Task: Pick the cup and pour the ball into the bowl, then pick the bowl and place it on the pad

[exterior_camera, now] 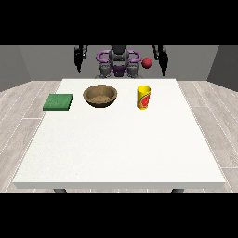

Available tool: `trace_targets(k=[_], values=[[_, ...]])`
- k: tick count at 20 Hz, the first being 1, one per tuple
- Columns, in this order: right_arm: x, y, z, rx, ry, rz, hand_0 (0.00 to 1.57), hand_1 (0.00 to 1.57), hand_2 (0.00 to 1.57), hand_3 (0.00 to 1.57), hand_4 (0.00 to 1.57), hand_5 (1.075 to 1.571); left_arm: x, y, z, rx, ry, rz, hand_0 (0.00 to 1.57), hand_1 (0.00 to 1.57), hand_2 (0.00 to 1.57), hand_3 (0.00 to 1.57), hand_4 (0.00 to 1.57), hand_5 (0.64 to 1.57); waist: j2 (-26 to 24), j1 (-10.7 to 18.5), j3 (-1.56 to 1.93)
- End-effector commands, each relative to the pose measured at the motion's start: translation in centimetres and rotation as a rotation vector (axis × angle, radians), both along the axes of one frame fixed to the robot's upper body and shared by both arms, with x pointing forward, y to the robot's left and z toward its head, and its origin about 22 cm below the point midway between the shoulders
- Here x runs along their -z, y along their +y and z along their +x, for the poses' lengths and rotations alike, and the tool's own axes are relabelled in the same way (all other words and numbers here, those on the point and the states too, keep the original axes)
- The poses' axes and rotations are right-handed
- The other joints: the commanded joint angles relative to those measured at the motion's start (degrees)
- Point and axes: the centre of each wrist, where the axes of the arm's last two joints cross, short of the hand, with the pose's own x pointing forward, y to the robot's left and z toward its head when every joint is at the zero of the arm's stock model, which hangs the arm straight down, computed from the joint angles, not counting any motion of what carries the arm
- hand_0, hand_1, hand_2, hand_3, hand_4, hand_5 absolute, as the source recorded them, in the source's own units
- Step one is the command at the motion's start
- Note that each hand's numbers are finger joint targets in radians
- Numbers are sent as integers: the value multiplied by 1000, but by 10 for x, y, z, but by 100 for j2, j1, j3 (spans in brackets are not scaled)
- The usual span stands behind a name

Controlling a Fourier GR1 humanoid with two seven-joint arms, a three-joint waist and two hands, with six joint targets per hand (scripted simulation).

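A yellow cup [143, 97] with a red mark stands upright on the white table [116, 148], right of centre at the far side. A small red ball [147, 62] shows in the air above the cup, between the robot's waist and the hand at the view's right, with neither hand touching it. A brown wooden bowl [100, 95] sits left of the cup. A flat green pad [58, 102] lies further left, near the table's left edge. The hand at the view's left [79, 60] and the hand at the view's right [162, 62] hang beside the torso behind the far edge, fingers straight, holding nothing.
The robot's torso [118, 62] stands behind the table's far edge. Bowl, cup and pad lie in a row along the far side. Wooden floor surrounds the table.
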Motion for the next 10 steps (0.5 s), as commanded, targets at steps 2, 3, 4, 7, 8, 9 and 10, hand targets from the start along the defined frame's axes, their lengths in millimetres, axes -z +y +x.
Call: trace_targets(k=[2, 3, 4, 7, 8, 9, 10], values=[[-19, -6, 1, 1, -19, -26, 0, 0, 0, 305, 1058, 1571, -21, 4, 2, 12, -32, 18, 0, 0, 0, 0, 0, 1535, -1021, -1, 77], [-22, -7, 1, 1, -18, -28, 0, 0, 0, 305, 1058, 1571, -25, 5, 3, 14, -37, 19, 0, 0, 0, 0, 0, 1535, -1183, 0, 81], [-25, -9, 1, 3, -11, -38, 0, 0, 0, 305, 1058, 1571, -30, 3, 4, 23, -41, 19, 0, 0, 0, 0, 0, 1535, -1340, -45, 88], [-70, 37, 14, -112, -183, 82, 0, 0, 0, 305, 1058, 1571, -67, -18, 18, 91, -175, -156, 0, 0, 0, 0, 0, 1535, -2402, 113, 52], [-72, 45, 12, -108, -113, 128, 0, 0, 0, 0, 981, 1570, -69, -29, 20, 103, -139, -219, 0, 0, 0, 0, 0, 1535, -2514, 15, 74], [-70, 55, 10, -98, -32, 136, 0, 0, 0, 0, 919, 1570, -75, -33, 22, 108, -100, -279, 0, 0, 0, 0, 0, 1529, -2583, 73, 84], [-74, 62, 9, -88, 30, 145, 0, 0, 0, 0, 846, 1570, -68, -32, 18, 87, -22, -324, 0, 0, 0, 0, 0, 1537, -2773, 80, 79]])
